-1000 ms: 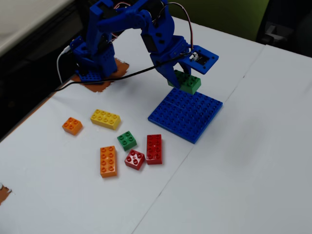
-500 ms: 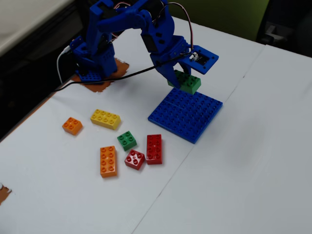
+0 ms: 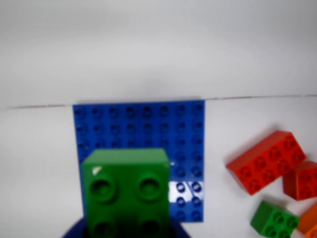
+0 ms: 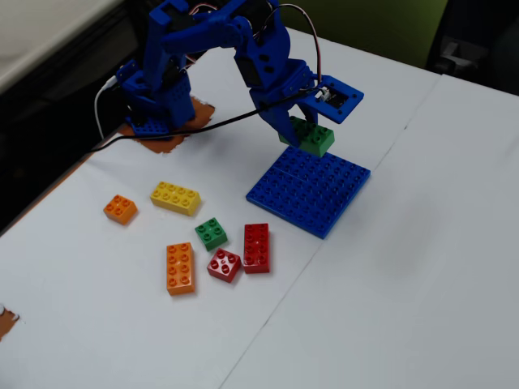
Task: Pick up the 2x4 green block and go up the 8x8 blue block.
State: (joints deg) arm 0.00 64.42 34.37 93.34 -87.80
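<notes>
The 2x4 green block is held in my gripper, whose jaws are shut on it. It hangs over the far left edge of the 8x8 blue block, a flat studded baseplate on the white table. I cannot tell whether the two touch. In the wrist view the green block fills the lower middle and covers the near left part of the blue baseplate. My gripper shows there only as dark blue slivers on both sides of the block at the bottom edge.
Loose bricks lie left of the baseplate: a yellow oblong, a small orange, an orange oblong, a small green, a small red and a red oblong. The arm's base stands at the back left.
</notes>
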